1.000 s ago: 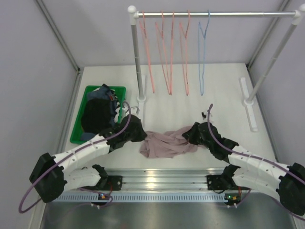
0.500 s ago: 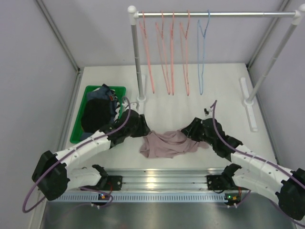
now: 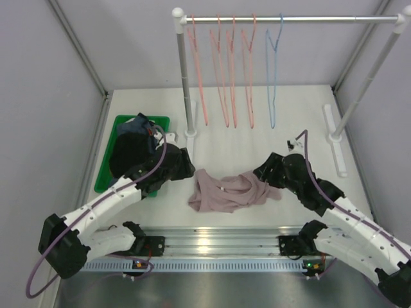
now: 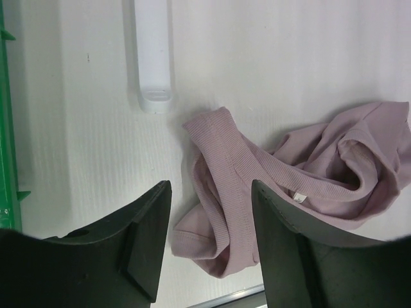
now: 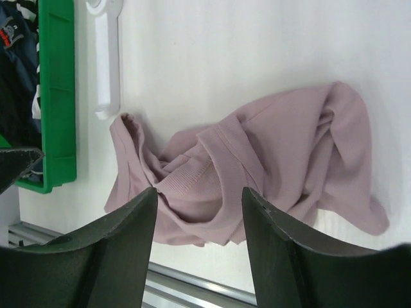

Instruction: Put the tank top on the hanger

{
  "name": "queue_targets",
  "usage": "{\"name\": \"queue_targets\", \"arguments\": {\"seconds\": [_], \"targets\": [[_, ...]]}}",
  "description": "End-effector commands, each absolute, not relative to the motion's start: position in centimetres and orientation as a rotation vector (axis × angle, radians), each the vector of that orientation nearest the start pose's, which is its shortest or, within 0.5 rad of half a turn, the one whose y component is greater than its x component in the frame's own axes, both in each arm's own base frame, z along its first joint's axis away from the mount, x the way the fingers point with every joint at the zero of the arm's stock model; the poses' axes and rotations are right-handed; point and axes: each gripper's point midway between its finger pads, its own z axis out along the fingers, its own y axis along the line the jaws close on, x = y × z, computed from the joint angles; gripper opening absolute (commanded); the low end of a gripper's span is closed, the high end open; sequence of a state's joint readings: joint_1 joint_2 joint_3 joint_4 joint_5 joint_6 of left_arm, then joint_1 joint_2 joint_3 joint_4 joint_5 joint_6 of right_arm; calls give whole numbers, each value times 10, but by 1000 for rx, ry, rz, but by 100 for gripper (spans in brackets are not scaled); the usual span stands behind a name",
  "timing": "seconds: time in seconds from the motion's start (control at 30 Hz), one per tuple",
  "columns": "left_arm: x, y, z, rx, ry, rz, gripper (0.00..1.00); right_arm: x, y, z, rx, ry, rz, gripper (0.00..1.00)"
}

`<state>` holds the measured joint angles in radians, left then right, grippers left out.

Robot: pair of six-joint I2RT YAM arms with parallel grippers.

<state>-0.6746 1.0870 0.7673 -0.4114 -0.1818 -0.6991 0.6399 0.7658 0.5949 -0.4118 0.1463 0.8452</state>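
The dusty pink tank top (image 3: 228,190) lies crumpled on the white table between my two arms. My left gripper (image 3: 186,168) hovers just off its left end, open, with nothing between its fingers. In the left wrist view the folded ribbed edge of the tank top (image 4: 231,167) sits below the open left gripper (image 4: 210,186). My right gripper (image 3: 264,173) stands open over the right end. In the right wrist view the bunched tank top (image 5: 282,141) lies beyond the open right gripper (image 5: 200,192). The light-blue hanger (image 3: 273,77) hangs on the rail, far from both grippers.
Several pink hangers (image 3: 225,70) hang left of the blue one on the rack rail (image 3: 289,19). A green bin (image 3: 106,170) of dark clothes stands at the left. The rack's white feet (image 3: 337,138) and left post (image 3: 184,83) rest on the table.
Both grippers were shut on the ends of the tank top and have opened and let go. Both have drawn back and away from the cloth, which now lies loose on the table.
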Motion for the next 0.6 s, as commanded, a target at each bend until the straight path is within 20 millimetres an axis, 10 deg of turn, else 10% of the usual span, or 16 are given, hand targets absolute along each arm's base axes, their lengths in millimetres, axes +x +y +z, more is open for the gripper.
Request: {"name": "queue_targets", "arguments": {"seconds": [0.0, 0.33, 0.57], "targets": [[253, -188, 164, -115, 2269, -504, 58, 208, 138, 167, 361, 2226, 555, 56], [244, -192, 182, -72, 2254, -571, 58, 192, 100, 279, 280, 2024, 508, 53], [242, -195, 193, -44, 2239, -605, 58, 240, 111, 425, 76, 1817, 384, 51]]}}
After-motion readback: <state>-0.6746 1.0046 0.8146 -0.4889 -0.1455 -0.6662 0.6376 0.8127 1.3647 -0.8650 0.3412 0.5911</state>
